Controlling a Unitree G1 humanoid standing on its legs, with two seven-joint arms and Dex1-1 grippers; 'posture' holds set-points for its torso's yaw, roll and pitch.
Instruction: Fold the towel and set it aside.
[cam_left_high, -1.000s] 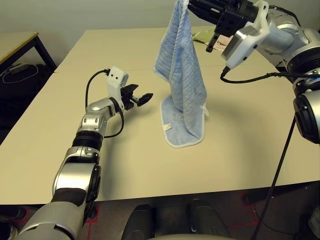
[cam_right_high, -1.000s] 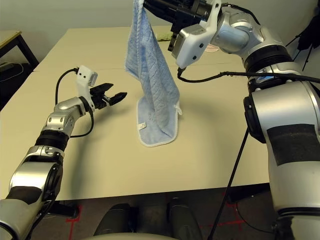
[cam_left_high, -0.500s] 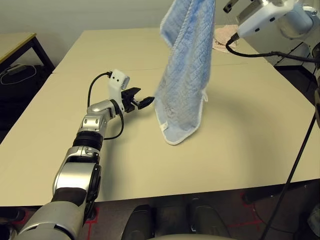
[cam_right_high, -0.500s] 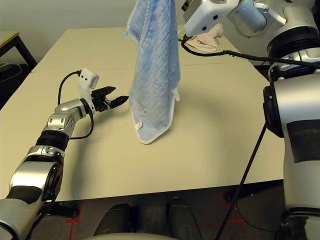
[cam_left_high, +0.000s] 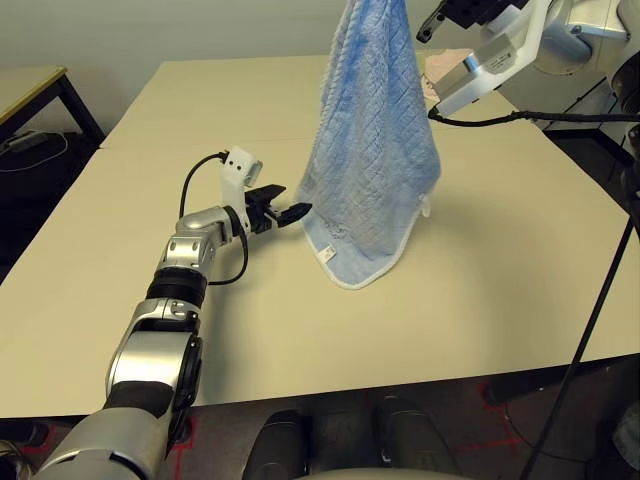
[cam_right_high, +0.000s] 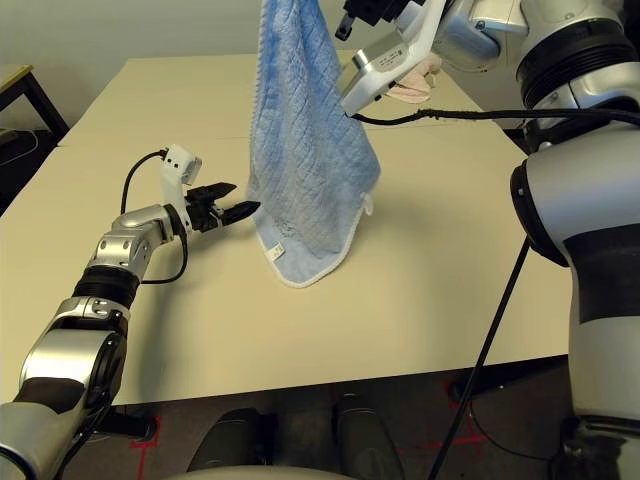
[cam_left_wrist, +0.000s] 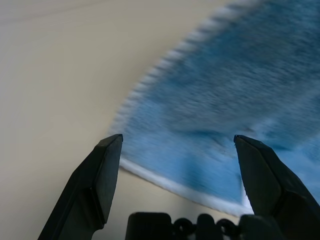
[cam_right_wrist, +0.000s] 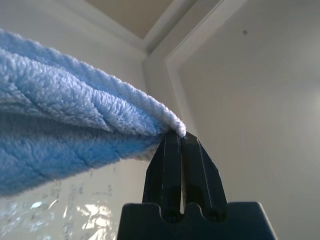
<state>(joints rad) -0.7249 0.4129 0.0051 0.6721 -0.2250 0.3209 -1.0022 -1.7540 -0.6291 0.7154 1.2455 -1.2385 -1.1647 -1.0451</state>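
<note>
Blue terry, the towel (cam_left_high: 372, 160) hangs full length above the beige table (cam_left_high: 520, 250), pinched by one white-edged corner in the clenched fingers of the right gripper (cam_right_wrist: 181, 137), which is raised high over the tabletop. Its lowest corner rests on the table surface. Just beside the towel's lower edge, the left gripper (cam_left_high: 287, 211) hovers low over the table with its jaws spread wide, grasping nothing, fingertips pointing at the cloth.
</note>
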